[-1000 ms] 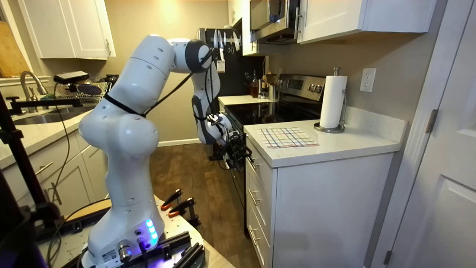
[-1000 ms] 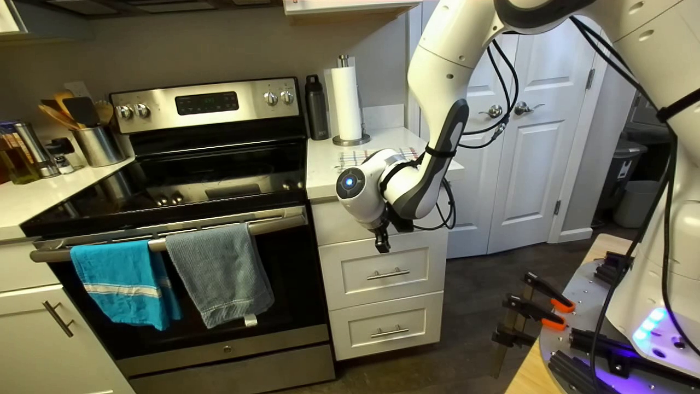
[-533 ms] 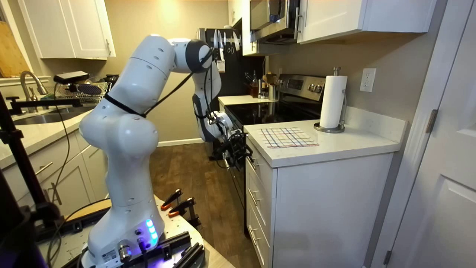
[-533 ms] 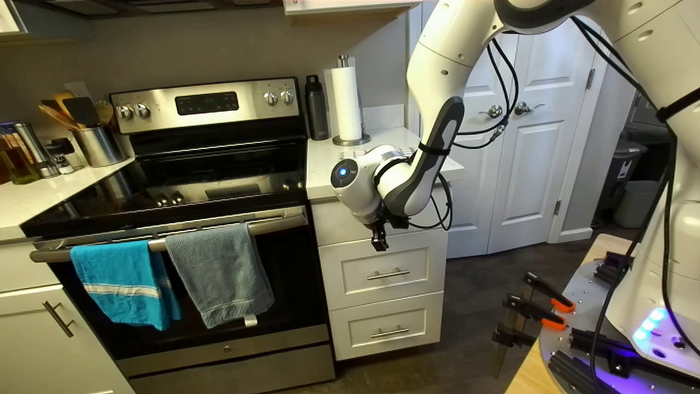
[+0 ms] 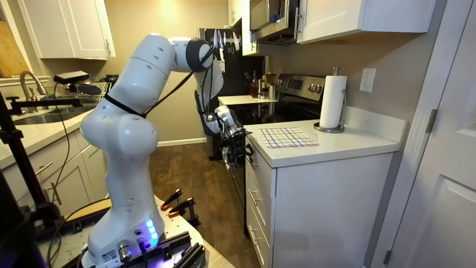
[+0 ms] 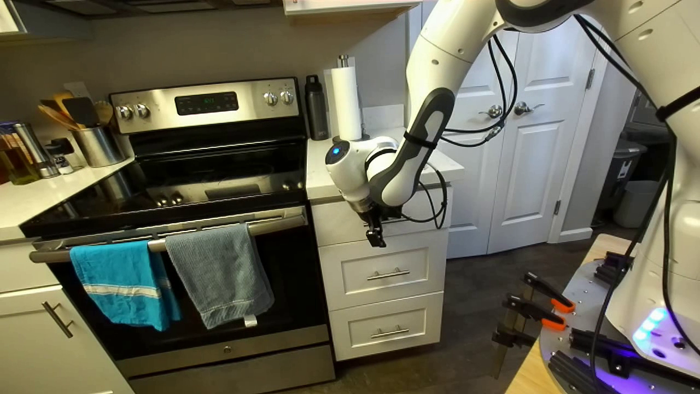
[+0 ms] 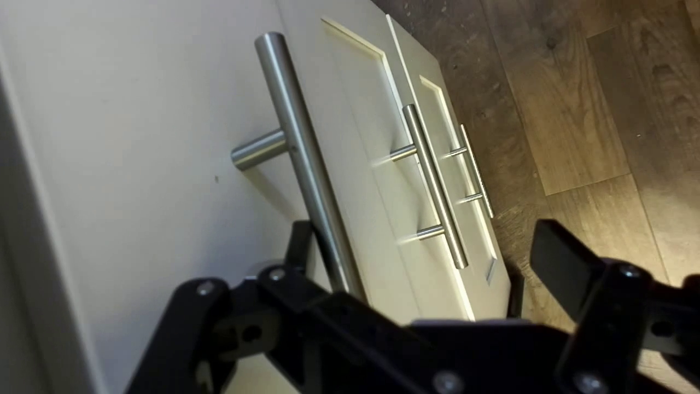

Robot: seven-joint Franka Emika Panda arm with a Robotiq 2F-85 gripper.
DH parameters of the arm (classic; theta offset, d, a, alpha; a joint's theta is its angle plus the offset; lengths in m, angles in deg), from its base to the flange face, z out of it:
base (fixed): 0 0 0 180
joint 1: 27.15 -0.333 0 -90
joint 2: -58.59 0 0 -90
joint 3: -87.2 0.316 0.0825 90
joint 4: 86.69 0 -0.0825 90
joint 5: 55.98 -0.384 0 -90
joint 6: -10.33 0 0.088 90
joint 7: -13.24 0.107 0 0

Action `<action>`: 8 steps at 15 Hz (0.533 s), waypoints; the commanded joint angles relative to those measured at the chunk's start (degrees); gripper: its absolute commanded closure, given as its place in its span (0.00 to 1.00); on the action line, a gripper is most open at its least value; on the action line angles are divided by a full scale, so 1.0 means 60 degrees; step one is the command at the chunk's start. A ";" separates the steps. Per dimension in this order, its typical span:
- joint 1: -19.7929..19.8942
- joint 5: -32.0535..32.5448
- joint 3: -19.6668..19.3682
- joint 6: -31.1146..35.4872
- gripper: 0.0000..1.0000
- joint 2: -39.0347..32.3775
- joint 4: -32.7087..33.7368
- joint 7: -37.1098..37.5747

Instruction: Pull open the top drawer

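Observation:
The top drawer is a plain flat white front, seen in both exterior views (image 5: 262, 169) (image 6: 334, 224) and large in the wrist view (image 7: 147, 142). It looks shut. Its steel bar handle (image 7: 306, 148) slants across the wrist view. My gripper (image 7: 429, 243) is open with nothing held. Its left finger is at the bar's drawer-facing side, close to the bar; I cannot tell if they touch. Its right finger stands well outside the bar, over the floor. The lower end of the handle is hidden behind the gripper. In an exterior view the gripper (image 6: 375, 238) hangs before the drawer front.
The middle drawer handle (image 7: 435, 186) and bottom drawer handle (image 7: 476, 169) stick out below. The countertop (image 5: 357, 143) overhangs above, with a checked cloth (image 5: 288, 137) and a paper towel roll (image 5: 333, 102). The oven (image 6: 219, 230) with hanging towels stands beside the cabinet.
The wrist has tilted and risen a little toward the counter, and the gripper has turned to point more downward, close to the top drawer's handle. The drawers look unmoved.

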 commanded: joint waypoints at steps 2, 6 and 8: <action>-0.0200 -0.0998 0.0395 -0.0189 0.00 0.0658 -0.1500 -0.1393; -0.0322 -0.1050 0.0439 -0.0604 0.00 0.0748 -0.1641 -0.2226; -0.0333 -0.1131 0.0494 -0.0747 0.00 0.0767 -0.1653 -0.2471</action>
